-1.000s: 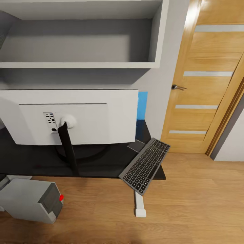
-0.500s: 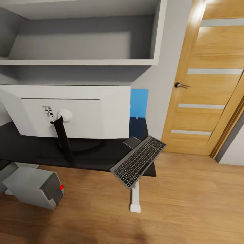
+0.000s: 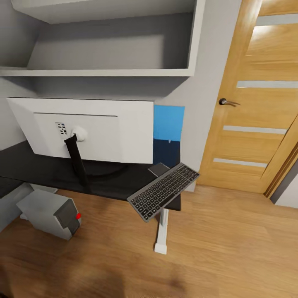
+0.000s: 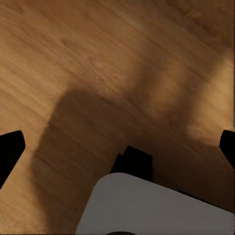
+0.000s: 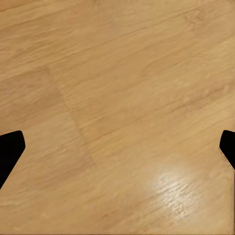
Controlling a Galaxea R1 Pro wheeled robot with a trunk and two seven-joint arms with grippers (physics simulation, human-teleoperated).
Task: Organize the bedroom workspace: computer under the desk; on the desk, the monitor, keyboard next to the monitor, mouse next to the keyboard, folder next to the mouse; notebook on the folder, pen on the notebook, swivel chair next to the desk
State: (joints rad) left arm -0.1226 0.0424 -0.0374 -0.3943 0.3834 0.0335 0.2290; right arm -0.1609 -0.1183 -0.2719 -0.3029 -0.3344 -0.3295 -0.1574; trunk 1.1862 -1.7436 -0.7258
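One monitor, one keyboard, one computer, one folder.

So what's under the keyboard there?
The keyboard lies at the desk corner, its near end overhanging the floor. A thin dark flat thing pokes out from beneath its far edge; the rest is covered.

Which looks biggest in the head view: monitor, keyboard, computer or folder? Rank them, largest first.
1. monitor, by far the largest.
2. keyboard and computer: these look about alike, so no ranking between them.
3. folder, smallest as seen, though the monitor hides part of it and it stands farther back.
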